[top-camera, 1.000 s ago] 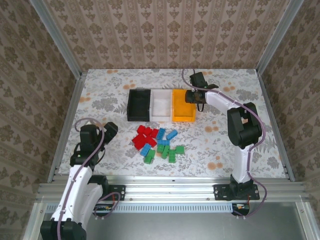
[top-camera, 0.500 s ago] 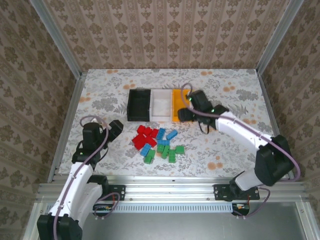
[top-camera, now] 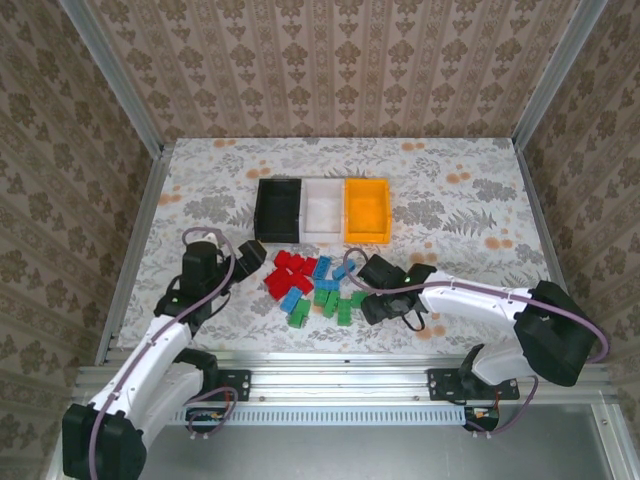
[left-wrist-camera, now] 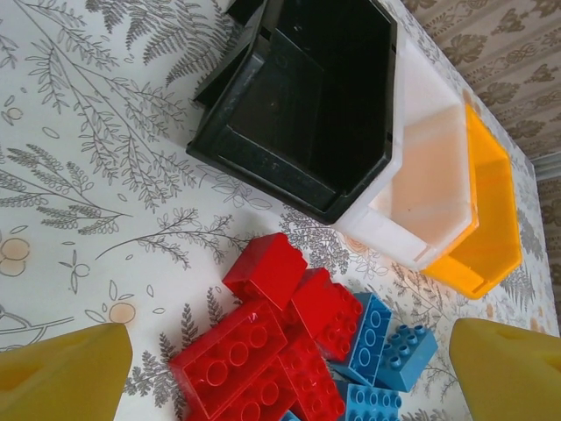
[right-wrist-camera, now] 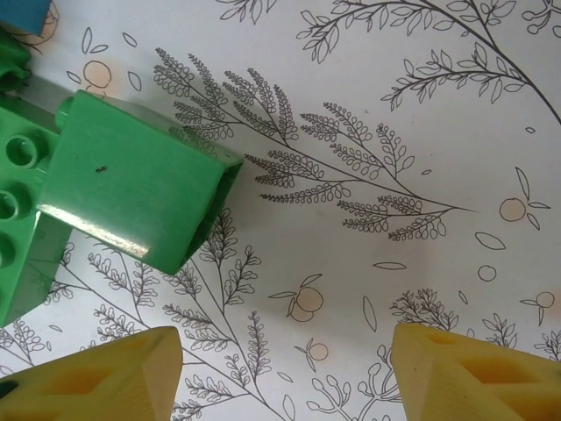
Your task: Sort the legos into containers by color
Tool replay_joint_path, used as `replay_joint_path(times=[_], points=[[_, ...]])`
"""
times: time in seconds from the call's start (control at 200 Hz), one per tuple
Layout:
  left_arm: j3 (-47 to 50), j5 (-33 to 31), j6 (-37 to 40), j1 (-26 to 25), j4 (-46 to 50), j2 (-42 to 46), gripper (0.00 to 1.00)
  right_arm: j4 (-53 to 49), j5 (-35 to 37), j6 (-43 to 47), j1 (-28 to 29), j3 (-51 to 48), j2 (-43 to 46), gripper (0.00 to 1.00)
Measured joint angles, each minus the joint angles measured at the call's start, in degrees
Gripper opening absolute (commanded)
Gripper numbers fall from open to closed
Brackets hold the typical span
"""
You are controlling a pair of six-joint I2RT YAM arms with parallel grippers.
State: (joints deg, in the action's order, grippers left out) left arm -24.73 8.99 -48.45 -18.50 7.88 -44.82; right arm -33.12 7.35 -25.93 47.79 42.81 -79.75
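the overhead view is bright and evenly lit from above, with only faint, diffuse shade under the arms (top-camera: 470,295) on the table (top-camera: 450,180); small detail there is slightly soft. the left wrist view is bright and flat: the black bin (left-wrist-camera: 298,105) has a dull sheen on its floor, the red bricks (left-wrist-camera: 263,351) carry small glossy highlights, and the yellow fingertips (left-wrist-camera: 61,377) are blurred. in the right wrist view a green brick (right-wrist-camera: 131,175) shows a white streak of glare along its lower edge.
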Motion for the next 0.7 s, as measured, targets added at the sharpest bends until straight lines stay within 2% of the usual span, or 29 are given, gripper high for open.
replay_joint_path(times=[0.21, 0.425, 0.7], points=[[0.00, -0.87, 0.00, -1.51, -0.87, -1.14, 0.95, 1.44, 0.22, 0.81, 0.11, 2.29, -7.96, 0.67], [0.00, -1.79, 0.00, -1.77, -0.85, -1.20, 0.95, 4.28, 0.35, 3.65, 0.15, 5.64, -10.34, 0.69], [-0.02, -2.80, 0.02, -1.79, -0.85, -1.49, 0.95, 6.64, 3.69, 6.95, 0.11, 10.51, -14.80, 0.60]])
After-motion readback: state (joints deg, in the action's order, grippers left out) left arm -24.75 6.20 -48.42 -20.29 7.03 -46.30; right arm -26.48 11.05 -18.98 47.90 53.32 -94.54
